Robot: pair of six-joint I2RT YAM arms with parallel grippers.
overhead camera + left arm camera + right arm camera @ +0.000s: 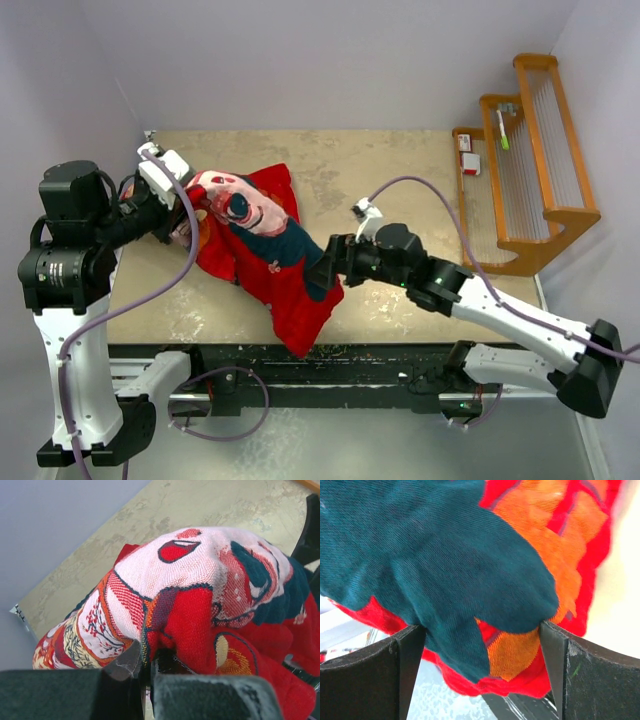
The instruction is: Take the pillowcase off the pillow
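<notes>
I am looking into a robotics lab cell: plain pale walls (330, 60) are closing in the worn counter (400, 170) at its far edge, and two cabled arms (500, 305) are sitting bolted to a rail (330, 362) along its near edge.

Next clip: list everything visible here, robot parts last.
pillowcase: one, red-orange with printed faces and teal patches, bunched left of the table's centre; no pillow shows.
table: one, mottled tan.
wooden rack: one, orange-brown, stepped, at the table's right edge.
small items: about three, red-white and green-white, on the rack; too small to identify.
left gripper: black, pinching the pillowcase's left end.
right gripper: black, jaws wide with fabric between; grip unclear.
</notes>
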